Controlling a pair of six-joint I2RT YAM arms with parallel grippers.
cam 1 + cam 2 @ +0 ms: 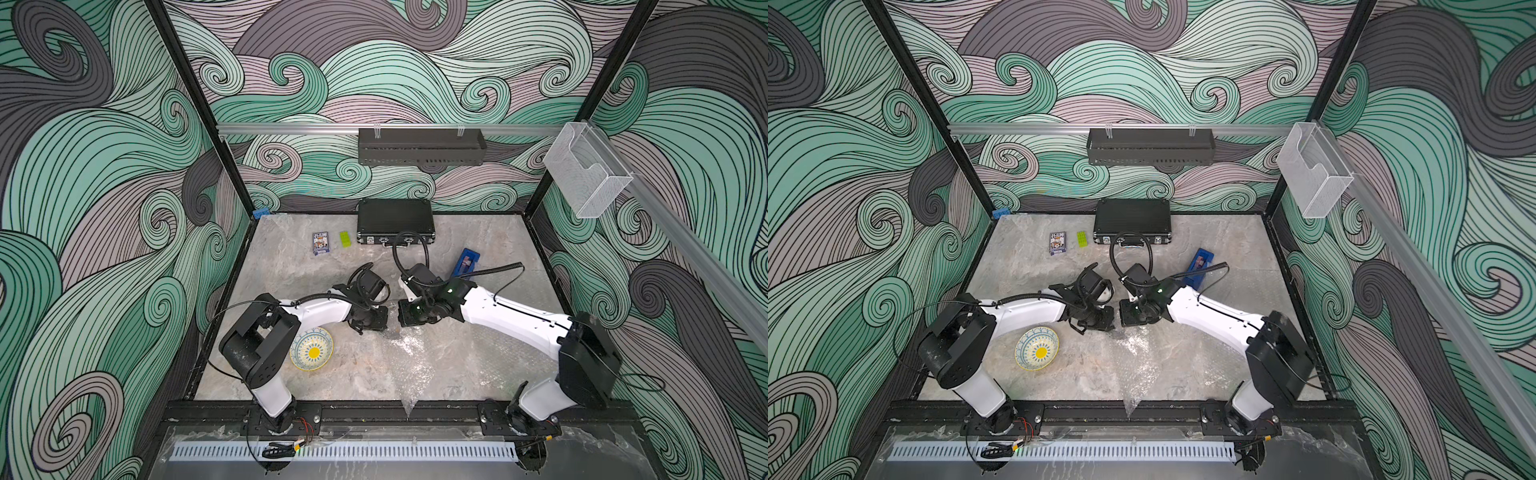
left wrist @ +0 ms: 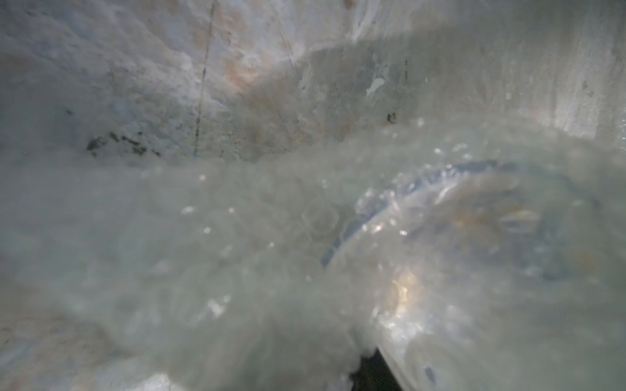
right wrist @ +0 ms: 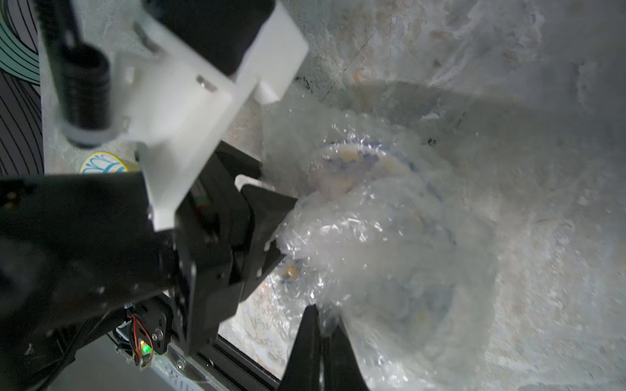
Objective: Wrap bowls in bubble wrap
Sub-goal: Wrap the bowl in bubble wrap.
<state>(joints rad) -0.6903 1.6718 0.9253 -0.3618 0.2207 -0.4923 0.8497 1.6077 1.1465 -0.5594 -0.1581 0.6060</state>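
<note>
the darker blue patterned ceramic bowl (image 3: 359, 157) sits under clear crinkly bubble wrap (image 3: 372, 237), just ahead of both sets of jaws. the right gripper (image 3: 324, 338) has its jaws pinched together on a fold of wrap. the left gripper (image 3: 279, 237) touches the wrap; whether its jaws grip it i cannot tell. the cream yellow-rimmed bowl (image 1: 311, 353) lies bare, to the left of the left jaws.

Both arms reach inward, elbows out, wrists bent down. Left gripper (image 1: 373, 325) and right gripper (image 1: 406, 321) face each other, close but apart. Right fingers (image 3: 306, 342) pressed together; left jaw gap unclear.
</note>
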